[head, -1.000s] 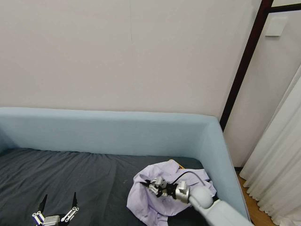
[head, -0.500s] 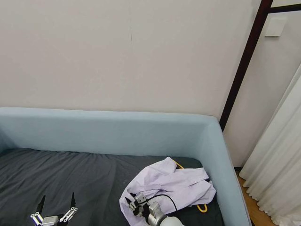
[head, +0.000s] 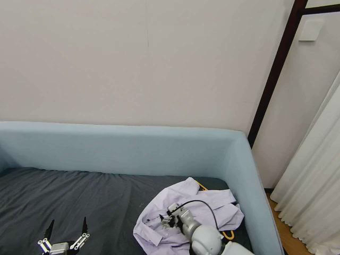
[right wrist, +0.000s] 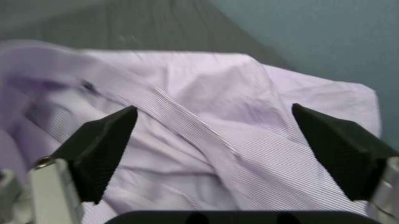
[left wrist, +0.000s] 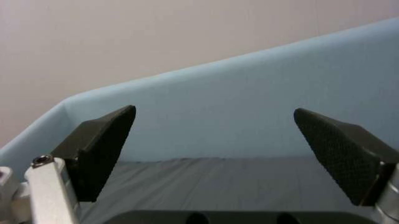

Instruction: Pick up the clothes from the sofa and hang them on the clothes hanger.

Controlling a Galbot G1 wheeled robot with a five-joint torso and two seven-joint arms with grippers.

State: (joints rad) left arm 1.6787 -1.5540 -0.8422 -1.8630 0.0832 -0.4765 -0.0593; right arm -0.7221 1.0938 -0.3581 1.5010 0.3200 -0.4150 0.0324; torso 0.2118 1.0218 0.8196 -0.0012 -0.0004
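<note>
Pickup step, regrasp: right gripper (right wrist: 213, 112) spread wide over the shirt (head: 212, 204), no grasp now.
The lilac shirt lies crumpled at the right end of the sofa's (head: 133, 149) dark seat, near the armrest. A yellow loop (head: 228, 234) shows at its edge, possibly a hanger. The right gripper hovers just above the cloth with a raised fold running between its fingers and nothing pinched. The left gripper (head: 66, 237) sits low over the bare seat, well apart to the left, likewise spread and idle. Judgement: this is the regrasp phase of the pickup. The next move calls for a short descent onto the raised fold, then a firm close on several layers, so the shirt lifts whole and does not slip out.
</note>
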